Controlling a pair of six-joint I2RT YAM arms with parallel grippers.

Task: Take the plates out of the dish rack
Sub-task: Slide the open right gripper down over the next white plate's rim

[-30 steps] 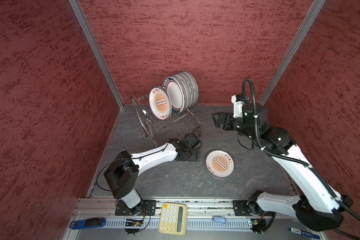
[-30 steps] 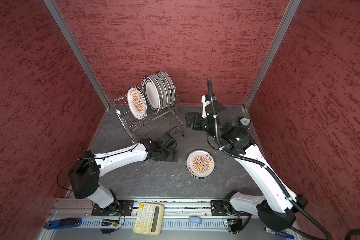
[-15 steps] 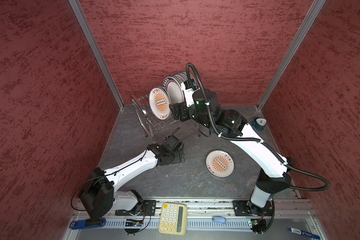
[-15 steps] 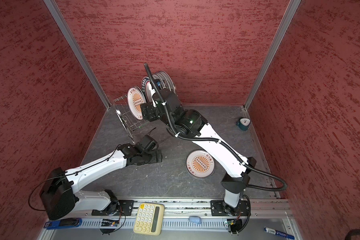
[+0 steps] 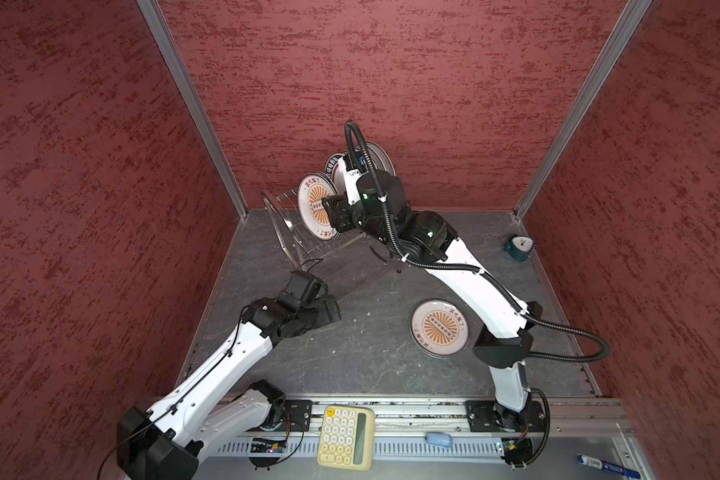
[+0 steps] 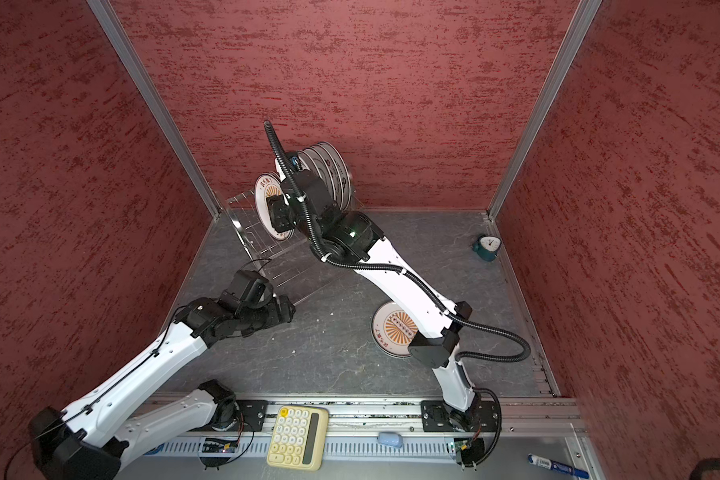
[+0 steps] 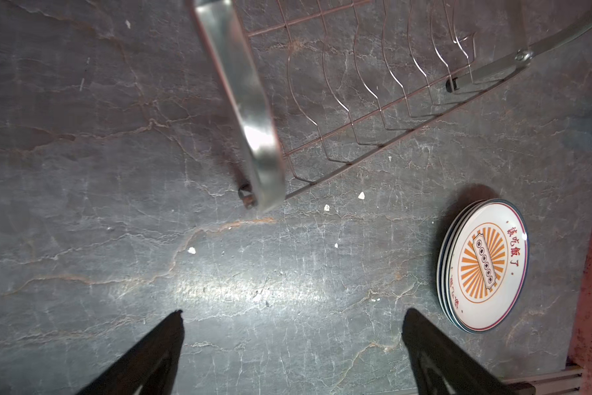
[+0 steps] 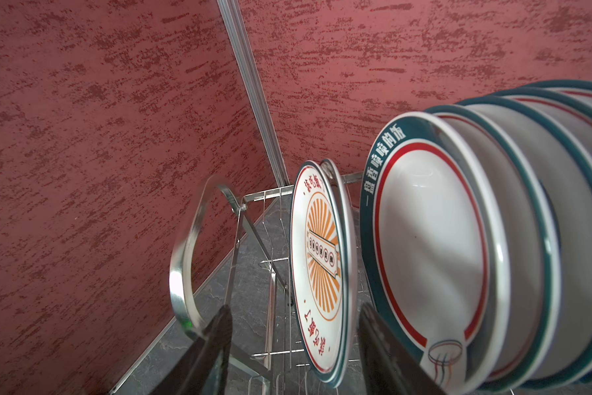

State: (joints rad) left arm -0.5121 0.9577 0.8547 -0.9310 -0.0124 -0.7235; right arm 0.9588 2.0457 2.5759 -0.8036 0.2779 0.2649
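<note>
**Right end effector straddles the sunburst plates**

The right end effector (image 8: 298, 345) has its jaws apart on either side of the upright sunburst plates (image 8: 321, 260), not clamped on them. The plates stand left of the teal-rimmed plates (image 8: 458, 239) in the dish rack (image 8: 181, 273), at the far side of the surface (image 5: 370, 353). The left end effector (image 7: 292, 342), jaws spread wide, hovers over bare surface just nearer than the rack. A plate stack (image 5: 439, 328) lies flat to the right.

The dish rack (image 5: 276, 222) stands at the rear left of the table (image 5: 370, 365). Two plates stand upright in its top shelf, left of a row of plates (image 6: 334, 174). A stack of plates (image 5: 439, 328) lies front right of the rack; a clock (image 5: 519, 247) sits rear right
</note>
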